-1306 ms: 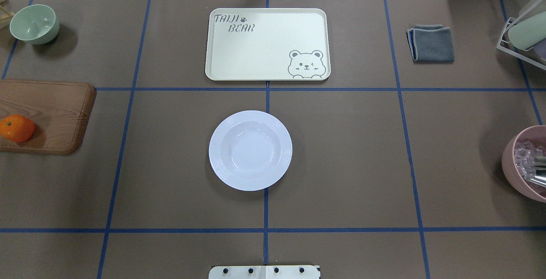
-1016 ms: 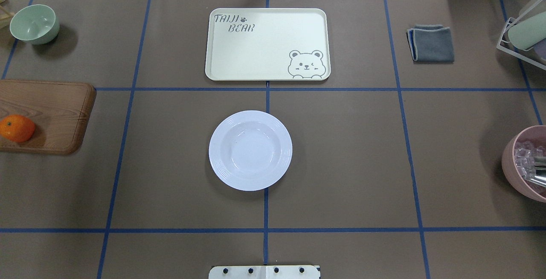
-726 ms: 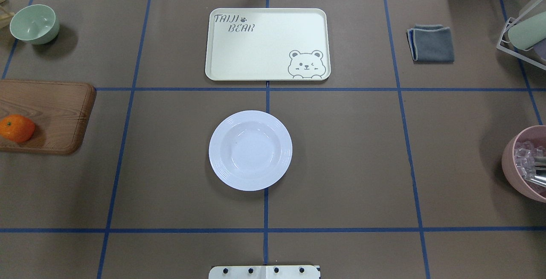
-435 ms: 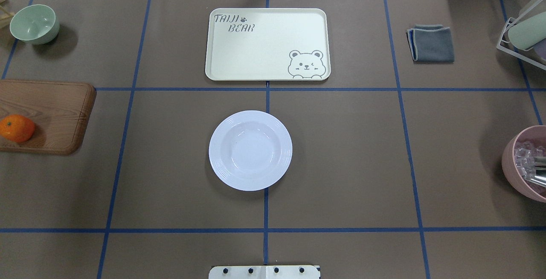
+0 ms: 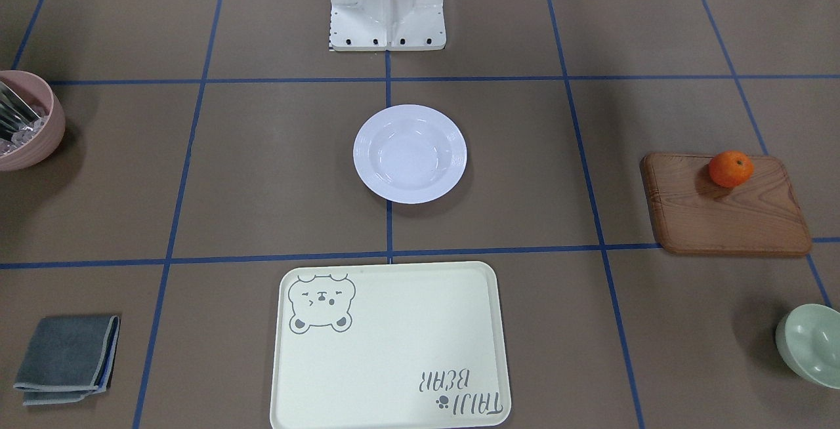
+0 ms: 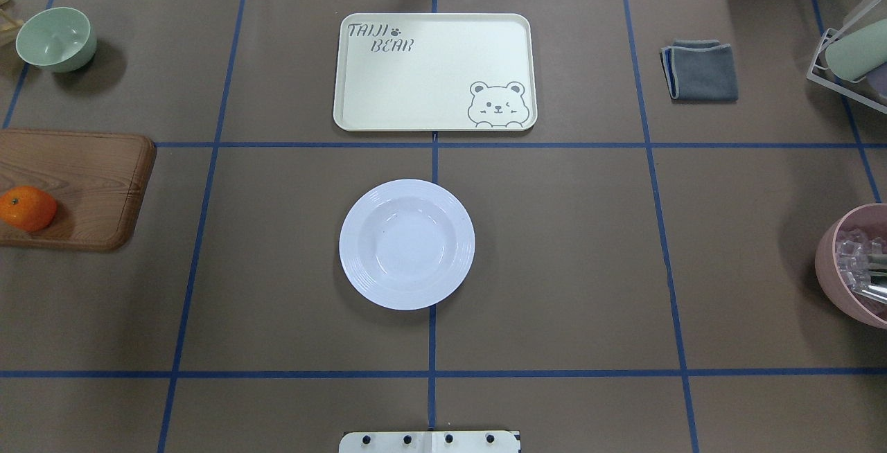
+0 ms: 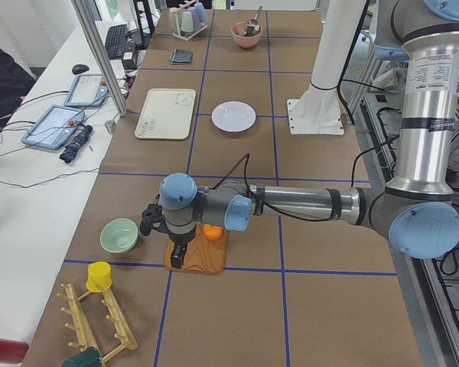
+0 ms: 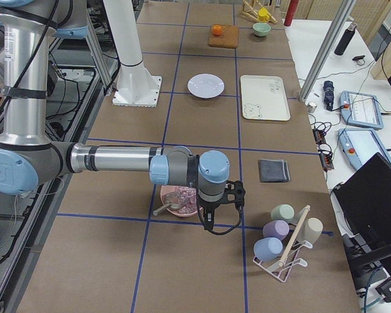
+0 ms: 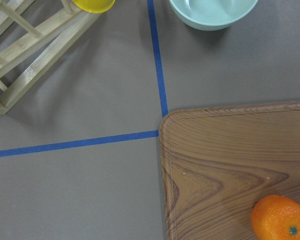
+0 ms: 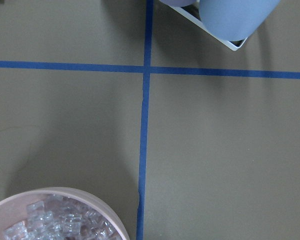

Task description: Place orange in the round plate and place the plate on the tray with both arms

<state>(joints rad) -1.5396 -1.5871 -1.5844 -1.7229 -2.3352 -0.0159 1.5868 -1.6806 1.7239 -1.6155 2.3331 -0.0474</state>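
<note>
The orange [image 6: 28, 208] sits on the wooden board [image 6: 90, 169], well apart from the empty round plate [image 6: 407, 244] and the tray [image 6: 429, 72] beyond. The left gripper [image 7: 177, 258] hangs over the board near it, probably lining up a grab. The right gripper [image 8: 210, 223] hangs by the pink bowl [image 8: 179, 199]. Can't tell either's jaws.

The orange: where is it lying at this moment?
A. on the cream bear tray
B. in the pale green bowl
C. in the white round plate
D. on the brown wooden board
D: the orange rests on the wooden board, well apart from the round plate and the tray.
</note>
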